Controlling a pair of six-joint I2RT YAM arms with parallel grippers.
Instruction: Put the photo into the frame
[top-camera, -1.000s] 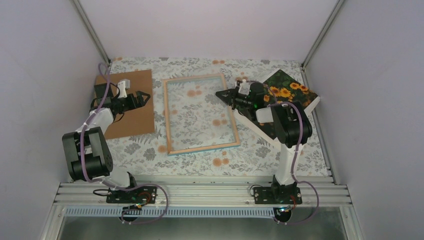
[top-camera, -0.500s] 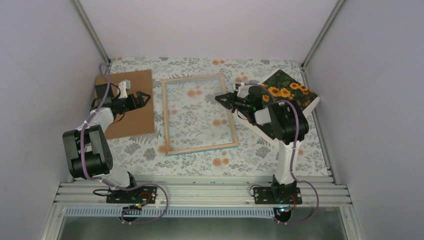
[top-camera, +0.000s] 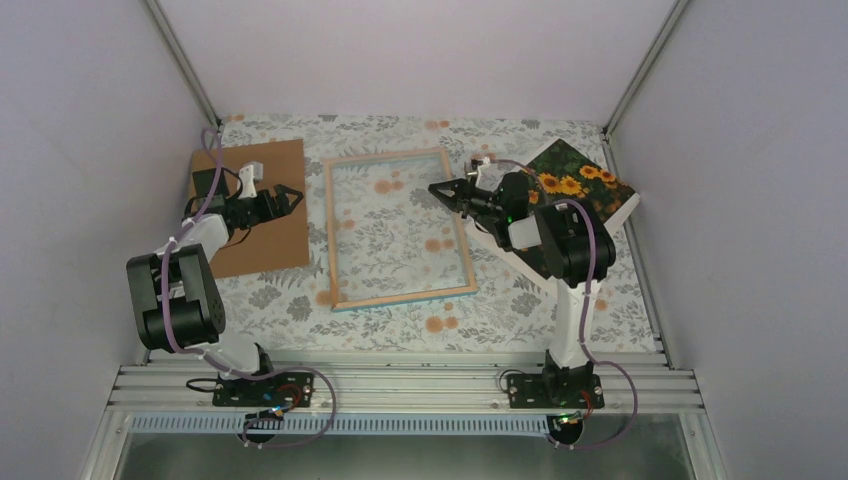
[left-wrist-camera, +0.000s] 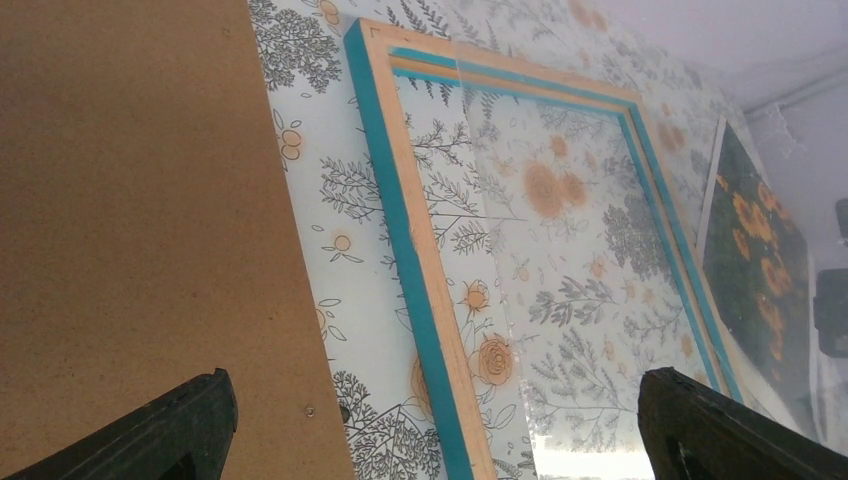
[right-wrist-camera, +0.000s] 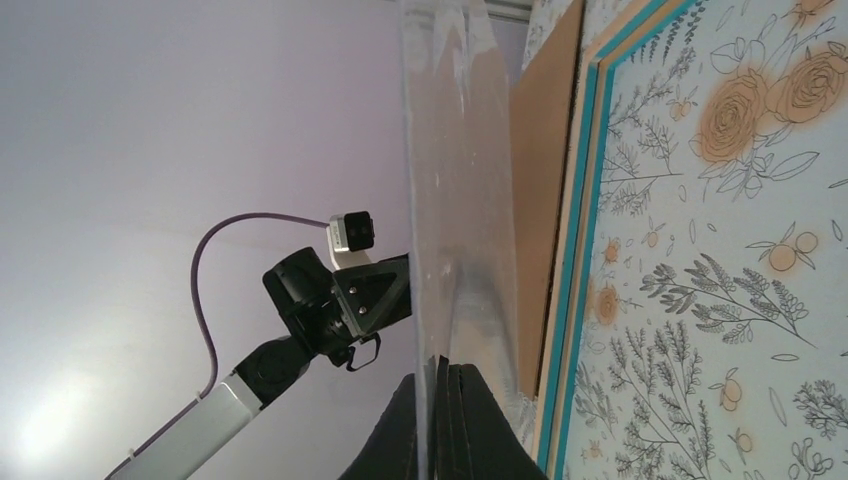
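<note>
Waiting outside: the photo (top-camera: 580, 180) lies picture-side up at the far right of the worktop (top-camera: 400, 325). It is just beside the frame (top-camera: 404, 296), partly hidden by the right arm, and not yet in.
Frame: flat in the middle of the worktop, wood-coloured back upward, with teal showing along its edges in the left wrist view.
Backing board (top-camera: 260, 215): plain brown, off the frame, lying just to its left.
Right claw (top-camera: 447, 191): closed thin on the edge of the clear pane (right-wrist-camera: 465, 180), by the frame's far right rail. The wrist view shows the sheet rising from between the fingers.
Pane's seat: the left wrist view shows one of its edges crossing the opening, so it seems not to sit square.
Left claw (top-camera: 287, 196): spread wide and empty, above the board's right side, pointing at the frame.
Done, by my judgement: the frame is opened and its back is off.
Left: settle the pane, then lay the photo into the opening.
Surface: a pale cover printed with grey leaves and orange blooms.
Room: plain pale walls on three sides, with a metal rail (top-camera: 400, 385) at the near edge carrying both arm bases.
</note>
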